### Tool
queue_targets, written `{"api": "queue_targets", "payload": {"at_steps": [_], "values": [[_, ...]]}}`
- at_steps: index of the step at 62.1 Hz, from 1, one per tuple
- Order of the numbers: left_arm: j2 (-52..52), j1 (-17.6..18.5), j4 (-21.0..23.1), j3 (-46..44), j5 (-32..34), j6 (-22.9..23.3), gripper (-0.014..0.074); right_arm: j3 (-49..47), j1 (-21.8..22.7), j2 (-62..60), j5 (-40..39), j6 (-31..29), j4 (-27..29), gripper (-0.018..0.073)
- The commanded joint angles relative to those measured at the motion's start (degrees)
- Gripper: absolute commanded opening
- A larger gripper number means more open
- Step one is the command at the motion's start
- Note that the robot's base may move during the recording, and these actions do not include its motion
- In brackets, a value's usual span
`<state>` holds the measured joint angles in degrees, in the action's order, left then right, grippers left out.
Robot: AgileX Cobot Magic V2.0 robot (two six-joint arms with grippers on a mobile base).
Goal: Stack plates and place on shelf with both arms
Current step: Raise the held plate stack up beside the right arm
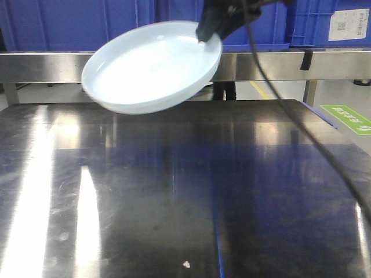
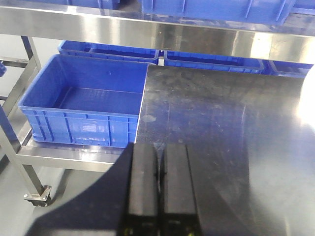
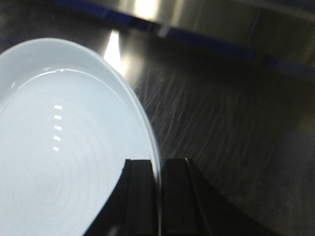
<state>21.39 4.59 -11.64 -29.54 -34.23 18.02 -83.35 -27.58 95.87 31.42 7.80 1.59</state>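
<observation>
A pale bluish-white plate (image 1: 152,66) hangs tilted in the air above the far part of the steel table (image 1: 174,191). My right gripper (image 1: 207,32) is shut on its right rim, one finger inside the plate and one outside. In the right wrist view the same plate (image 3: 59,142) fills the left half, its rim pinched between the right gripper's (image 3: 159,164) fingers. The left gripper (image 2: 158,147) is shut with nothing in it, above the table's left front part. Only one plate shows.
A steel shelf rail (image 1: 52,66) runs behind the table, with blue crates (image 1: 75,23) on it. An open blue crate (image 2: 83,101) sits on a low rack left of the table. A black cable (image 1: 301,124) hangs across the right side.
</observation>
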Motion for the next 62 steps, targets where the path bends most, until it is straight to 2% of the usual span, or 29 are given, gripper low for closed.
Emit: {"api": "queue_targets", "payload": {"at_steps": [1,18,41,62], "values": [[0.26,0.35,-0.43,-1.63,4.84,0.04,0.0089,-1.04,1.8,-5.8,-3.37,-0.41,-0.21,0.0048],[0.26,0.35,-0.43,-1.63,4.84,0.04,0.0089,9.13,8.26,-17.4,-8.93,-0.41,-0.21,0.0048],[0.26,0.35,-0.43,-1.63,4.84,0.04,0.0089,31.0,16.63,-36.42,-14.55,-0.41,-0.21,0.0048],[0.26,0.35,-0.43,-1.63,4.84,0.04,0.0089,46.73,17.77,-50.1,-21.93,-0.41,-0.21,0.0048]]}}
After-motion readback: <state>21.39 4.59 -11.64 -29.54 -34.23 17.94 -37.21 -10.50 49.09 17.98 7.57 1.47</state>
